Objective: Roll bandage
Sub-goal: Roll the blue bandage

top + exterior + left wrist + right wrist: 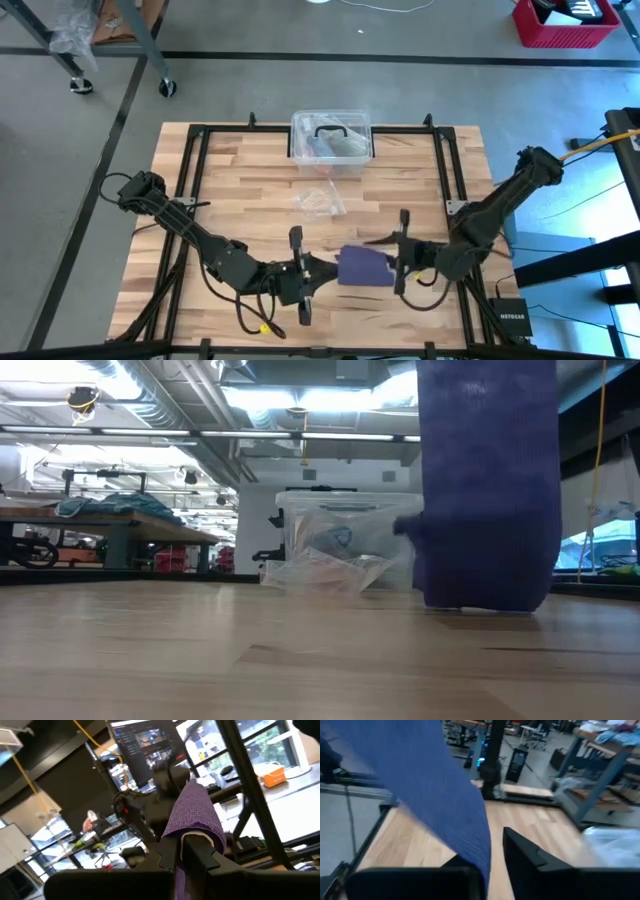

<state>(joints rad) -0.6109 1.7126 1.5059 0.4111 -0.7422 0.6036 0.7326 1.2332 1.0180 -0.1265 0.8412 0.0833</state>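
Wooden table, two dark arms, one bandage held between them above the near half.

Table: pale butcher-block planks, taken here as the landmark. Clear plastic box with black handle: at the table's far edge, centre. Crinkled clear wrapper: just nearer than the box, around mid-table, apart from it. Bandage: dark navy-purple fabric, raised above the table's near centre, one end hanging down to the tabletop in the low view. Left gripper: over the near half, clenched on the bandage's left end, fabric draped over its fingers. Right gripper: at the bandage's right end, fabric passing between its fingers; whether it pinches cannot be told.
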